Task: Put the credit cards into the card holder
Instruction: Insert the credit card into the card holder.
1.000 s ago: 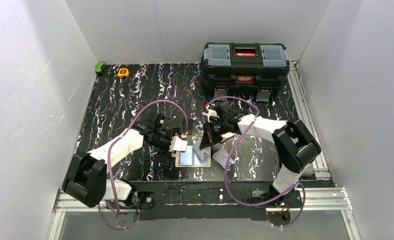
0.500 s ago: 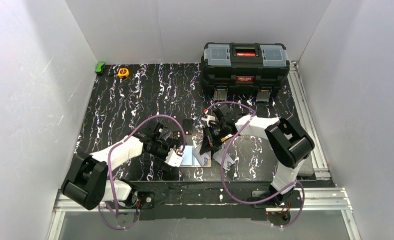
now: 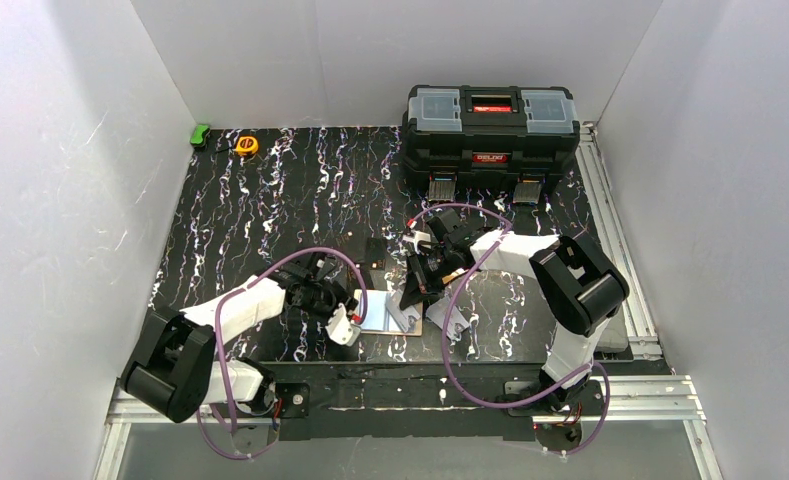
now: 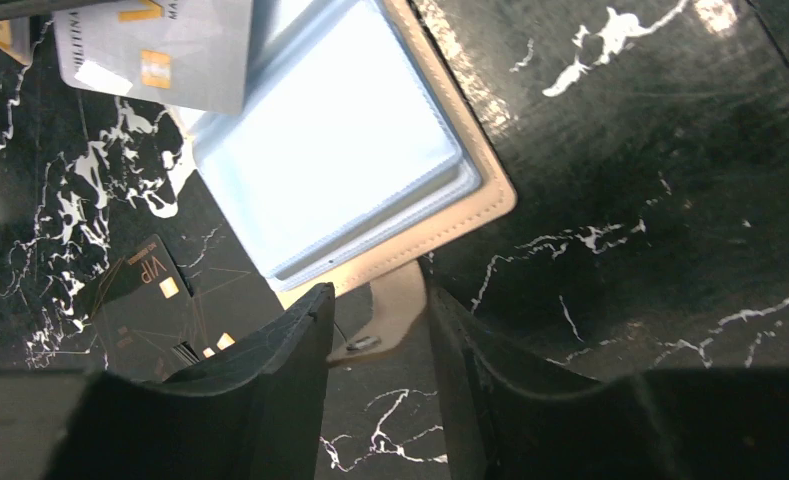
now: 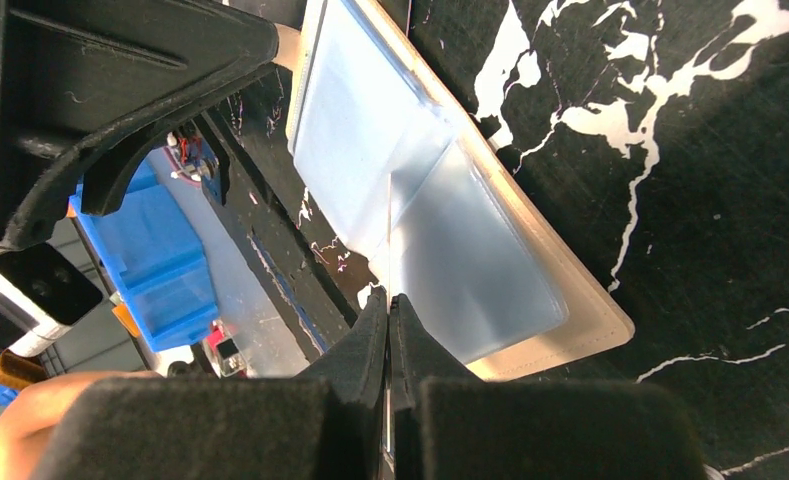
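Low centre on the desk (image 3: 270,200), the card holder (image 3: 382,315) lies open. Our spread left tool (image 4: 377,295) straddles its snap tab (image 4: 390,322). Our right tool (image 5: 390,300) pinches one of its clear leaves. The silver card (image 4: 155,50) lies beyond, upper left.

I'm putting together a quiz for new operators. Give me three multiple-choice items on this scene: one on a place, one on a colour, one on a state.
1. Where does the black toolbox stand?
A near left; B far right; C centre.
2. What colour is the card holder cover?
A cream-beige; B red; C green.
3. The right gripper is:
A wide open; B out of view; C shut on a clear sleeve.
Key:
1. B, it sits far right in the top view.
2. A, its beige rim shows in the left wrist view.
3. C, its fingers meet on the raised sleeve.
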Action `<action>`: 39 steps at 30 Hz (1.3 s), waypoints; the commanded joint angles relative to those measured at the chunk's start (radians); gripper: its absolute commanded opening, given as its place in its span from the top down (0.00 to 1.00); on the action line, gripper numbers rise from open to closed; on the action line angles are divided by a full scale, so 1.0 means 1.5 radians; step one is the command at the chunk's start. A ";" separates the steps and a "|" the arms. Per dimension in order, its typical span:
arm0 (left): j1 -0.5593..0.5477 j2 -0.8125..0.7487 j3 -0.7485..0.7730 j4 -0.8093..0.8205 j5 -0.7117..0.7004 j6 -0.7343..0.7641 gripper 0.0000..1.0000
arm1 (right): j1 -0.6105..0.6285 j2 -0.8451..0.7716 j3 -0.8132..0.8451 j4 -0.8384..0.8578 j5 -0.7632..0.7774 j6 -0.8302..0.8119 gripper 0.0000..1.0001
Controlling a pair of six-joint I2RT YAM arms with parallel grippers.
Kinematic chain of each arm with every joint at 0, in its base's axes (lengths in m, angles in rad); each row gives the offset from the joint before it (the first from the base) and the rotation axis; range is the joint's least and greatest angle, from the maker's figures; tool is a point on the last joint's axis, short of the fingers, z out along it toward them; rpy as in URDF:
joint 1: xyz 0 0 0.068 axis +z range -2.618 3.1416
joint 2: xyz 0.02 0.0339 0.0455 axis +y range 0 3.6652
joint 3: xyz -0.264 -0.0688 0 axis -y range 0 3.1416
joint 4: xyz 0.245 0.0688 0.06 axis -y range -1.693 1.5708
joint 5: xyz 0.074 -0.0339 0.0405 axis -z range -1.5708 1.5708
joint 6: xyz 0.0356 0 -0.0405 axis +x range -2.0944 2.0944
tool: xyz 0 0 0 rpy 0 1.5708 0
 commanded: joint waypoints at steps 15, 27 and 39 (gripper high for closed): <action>-0.002 -0.058 -0.008 -0.097 0.052 0.034 1.00 | -0.001 0.051 0.058 -0.006 -0.021 -0.014 0.99; -0.033 -0.118 -0.047 -0.161 0.070 0.032 1.00 | -0.001 0.064 0.074 0.004 -0.039 -0.009 0.99; -0.043 -0.122 -0.051 -0.155 0.066 0.007 0.66 | -0.001 0.027 0.039 0.107 0.020 0.031 0.99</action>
